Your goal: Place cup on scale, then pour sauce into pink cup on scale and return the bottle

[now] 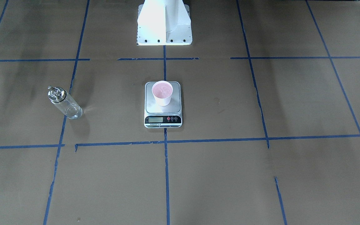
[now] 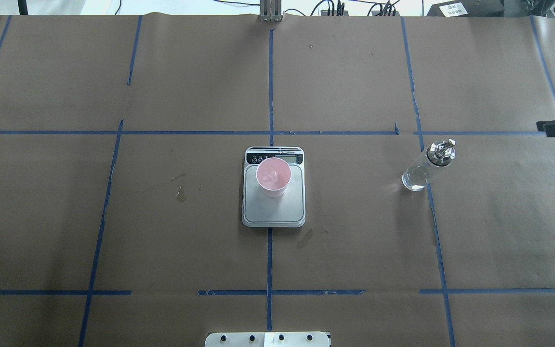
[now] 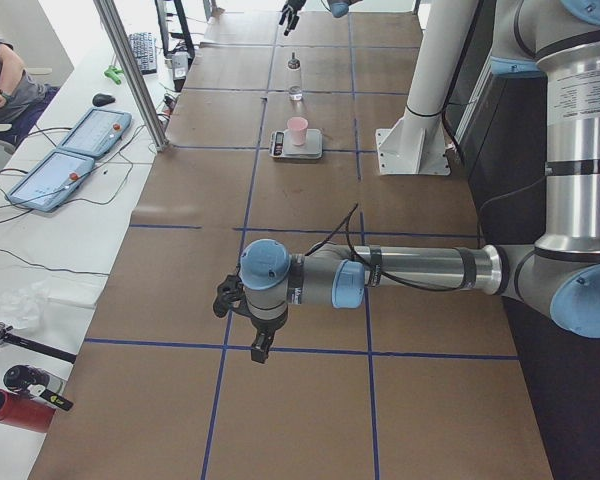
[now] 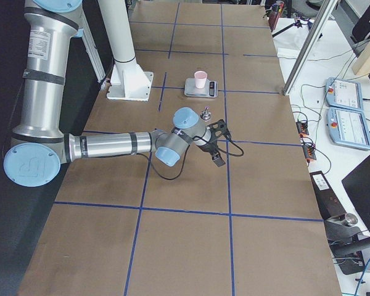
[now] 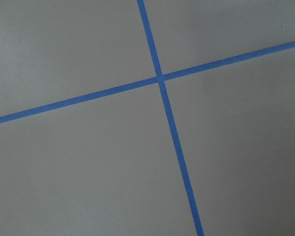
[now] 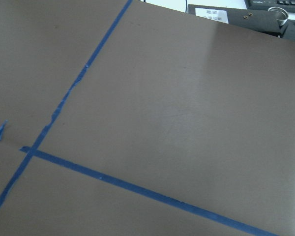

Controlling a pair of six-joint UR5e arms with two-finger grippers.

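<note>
Cup (image 2: 273, 176): you have it upright on the scale (image 2: 273, 209), on the steel plate. It sits toward the display end, with bare plate showing around it.
Scale: it lies flat on the counter (image 2: 186, 231) over a blue tape line (image 2: 269, 250), with its black display strip on the side away from the robot's base.
Sauce: you cannot make out a liquid level in the cup; only a small glint shows on the pink inside.
Bottle (image 2: 424, 166): it stands upright on the counter, well apart from the scale on the robot's right, with the silver cap and spout on top. Nothing touches it.
Right end effector (image 2: 549, 126): you see only a black part at the edge of the overhead view, beyond the bottle from the scale and holding nothing. Its fingers are wide apart.
Left end effector (image 3: 260, 345): it hangs over bare counter, far from the scale on the robot's left. It is wide open.
Stain (image 2: 180, 194): a small wet-looking mark lies on the counter to the scale's left.
</note>
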